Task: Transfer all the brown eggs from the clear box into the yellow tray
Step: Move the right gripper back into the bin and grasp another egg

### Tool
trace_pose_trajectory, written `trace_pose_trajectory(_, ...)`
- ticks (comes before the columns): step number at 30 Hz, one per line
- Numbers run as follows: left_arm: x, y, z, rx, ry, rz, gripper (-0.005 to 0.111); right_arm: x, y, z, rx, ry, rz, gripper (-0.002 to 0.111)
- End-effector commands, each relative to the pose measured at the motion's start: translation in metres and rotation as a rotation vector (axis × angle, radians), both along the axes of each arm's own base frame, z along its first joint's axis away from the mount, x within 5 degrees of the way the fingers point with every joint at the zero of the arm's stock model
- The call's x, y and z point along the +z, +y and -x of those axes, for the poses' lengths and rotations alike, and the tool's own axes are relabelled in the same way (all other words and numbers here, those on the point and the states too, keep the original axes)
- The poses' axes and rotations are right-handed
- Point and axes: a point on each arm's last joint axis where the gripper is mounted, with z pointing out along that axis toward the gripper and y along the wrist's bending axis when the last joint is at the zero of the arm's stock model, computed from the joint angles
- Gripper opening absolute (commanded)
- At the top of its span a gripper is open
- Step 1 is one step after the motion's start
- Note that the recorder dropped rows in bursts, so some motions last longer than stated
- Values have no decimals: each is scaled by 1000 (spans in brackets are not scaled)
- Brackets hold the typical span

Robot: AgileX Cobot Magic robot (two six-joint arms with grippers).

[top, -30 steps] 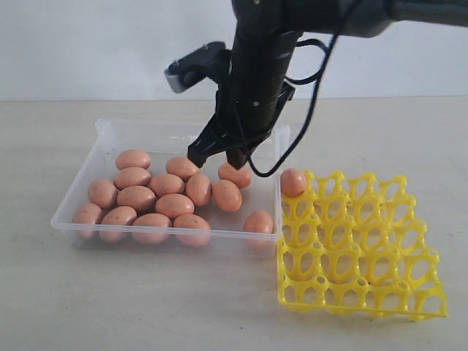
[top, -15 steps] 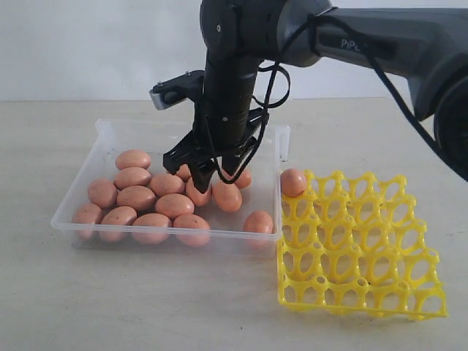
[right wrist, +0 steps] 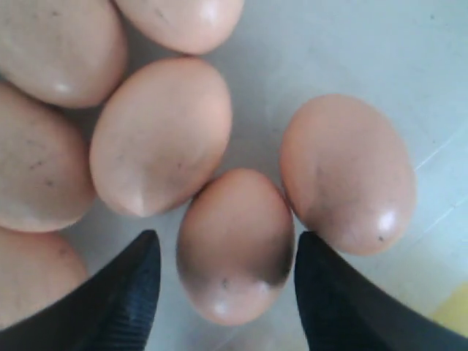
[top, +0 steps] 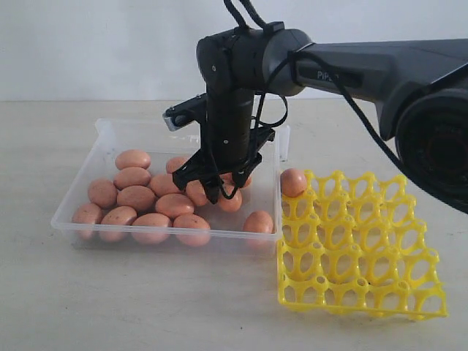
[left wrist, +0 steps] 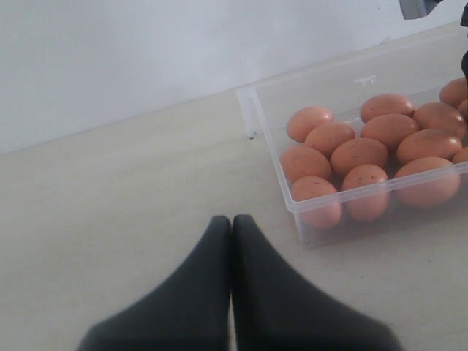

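The left gripper has its fingers pressed together on nothing. Centre-left, the clear box holds most brown eggs, and the right gripper reaches into it, fingers spread either side of one egg, unclamped. Lower right, the yellow tray carries a lone egg.

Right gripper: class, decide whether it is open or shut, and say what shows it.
Open. In the right wrist view the right gripper has its fingers wide apart, one each side of a brown egg.
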Motion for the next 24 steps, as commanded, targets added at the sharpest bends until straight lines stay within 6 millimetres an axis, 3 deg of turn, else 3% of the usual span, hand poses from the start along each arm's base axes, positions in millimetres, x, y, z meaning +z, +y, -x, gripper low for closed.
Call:
trace_pose_trajectory(1, 1, 0, 0, -5, -9, 8, -4, -6, 0, -10, -47, -51, -31, 54)
trace_pose_trajectory(7, 1, 0, 0, -5, -9, 8, -4, -23, 0, -11, -66, -24, -11, 54)
trace_pose_trajectory(9, 1, 0, 0, -5, -9, 8, -4, -23, 0, -11, -66, -21, -9, 49)
trace_pose_trajectory(11, 1, 0, 0, -5, -9, 8, -4, -23, 0, -11, -66, -21, -9, 33)
trace_pose_trajectory(14, 1, 0, 0, -5, -9, 8, -4, -22, 0, -11, -52, -24, -5, 0)
trace_pose_trajectory(20, 1, 0, 0, -5, -9, 8, -4, -20, 1, -12, -53, -40, -18, 0)
trace_pose_trajectory(24, 1, 0, 0, -5, -9, 8, -4, 12, 1, -10, -60, -95, -88, 0)
